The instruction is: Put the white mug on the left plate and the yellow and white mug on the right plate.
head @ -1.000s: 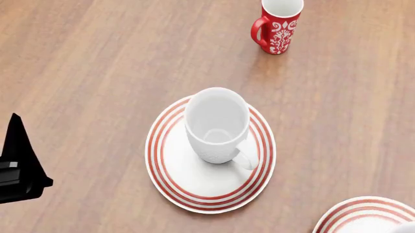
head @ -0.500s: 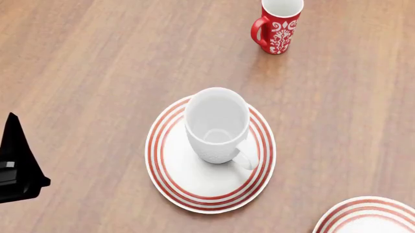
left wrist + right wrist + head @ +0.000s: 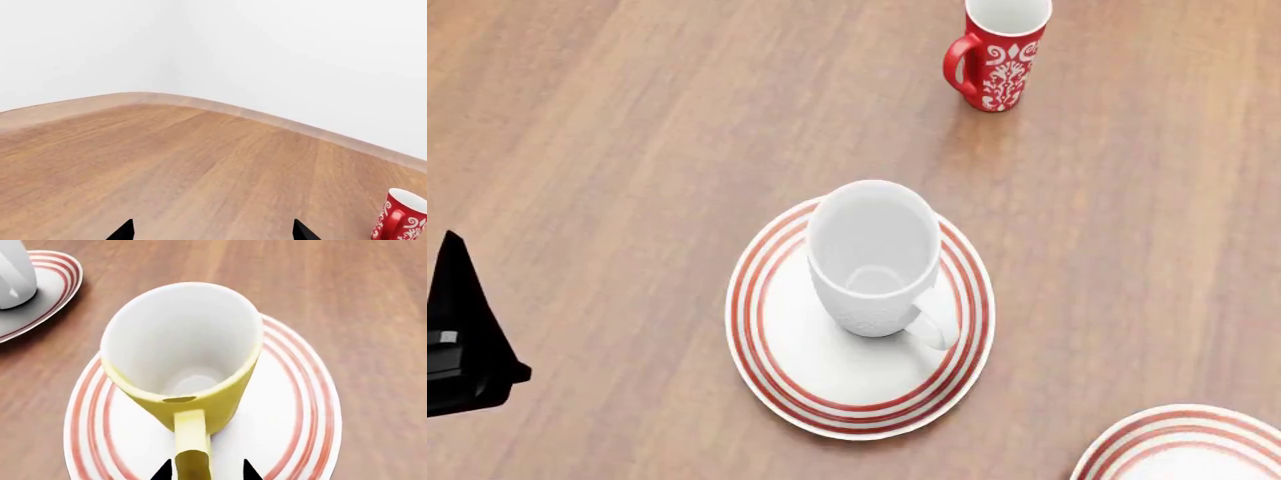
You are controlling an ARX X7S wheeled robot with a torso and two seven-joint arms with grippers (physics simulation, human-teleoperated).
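Both mugs stand on their plates.
White mug (image 3: 874, 258) centres left plate (image 3: 777, 355); right gripper (image 3: 203, 472) straddles yellow and white mug (image 3: 183, 357) handle, grip unclear; left gripper (image 3: 212, 231) spread, empty.

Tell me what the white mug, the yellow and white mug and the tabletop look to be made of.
White mug: probably glazed ceramic, smooth, thick-walled, softly shaded. Yellow and white mug: also looks ceramic, yellow outside, white inside, with a thick rim. Tabletop: wood or wood veneer, with reddish-brown streaked grain and a matte finish. Being renders, these are looks only.
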